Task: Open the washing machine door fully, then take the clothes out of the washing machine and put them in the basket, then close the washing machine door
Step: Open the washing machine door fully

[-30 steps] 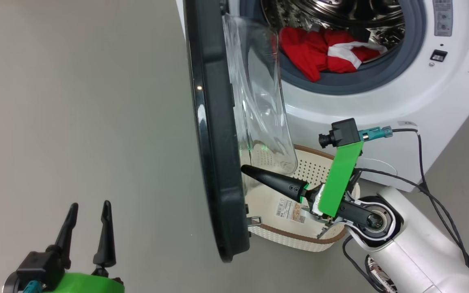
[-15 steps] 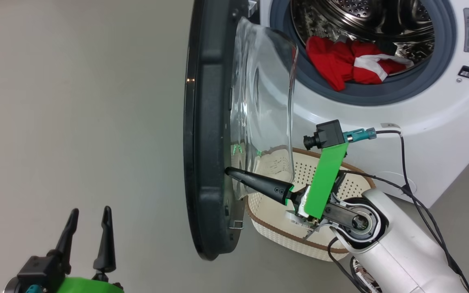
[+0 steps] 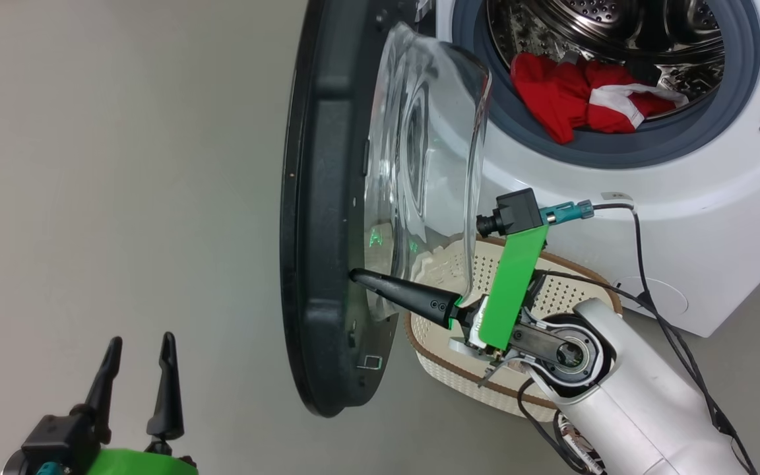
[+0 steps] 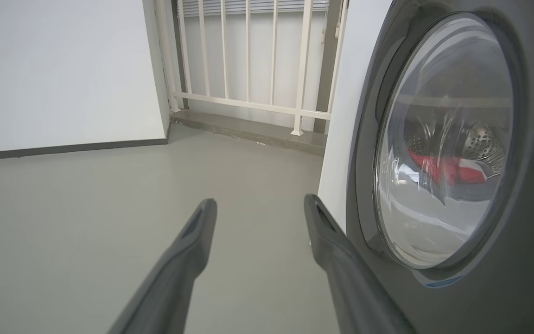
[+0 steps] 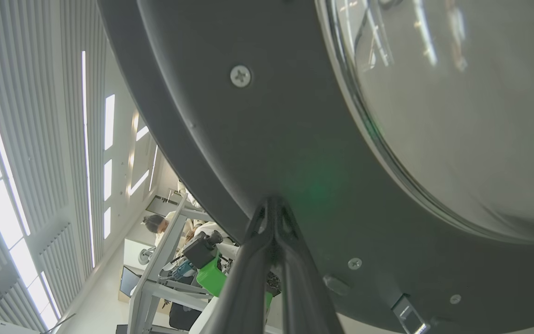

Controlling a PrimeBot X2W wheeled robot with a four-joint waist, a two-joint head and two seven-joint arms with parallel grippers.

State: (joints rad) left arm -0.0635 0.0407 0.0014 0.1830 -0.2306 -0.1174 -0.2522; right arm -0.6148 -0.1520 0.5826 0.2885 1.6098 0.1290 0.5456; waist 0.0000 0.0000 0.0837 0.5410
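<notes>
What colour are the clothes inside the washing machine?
The clothes are bright red with a white band, clearest in the head view.

The right gripper [image 3: 353,275] has two long dark tapered fingers w/ small round holes near the base; behind it sits a bright green flat bracket [image 3: 515,284] carrying a small blk cube cam [image 3: 517,212] w/ a teal plug [image 3: 568,212]; thin blk cables [image 3: 638,257] trail along a glossy white forearm [image 3: 637,415], whose round joint [image 3: 568,354] has a dark ring & metal centre. The left gripper [image 3: 141,338] has the same dark pointed fingers on blk blocks; green mount [image 3: 136,463] & a second teal plug [image 3: 50,468] below.
</notes>
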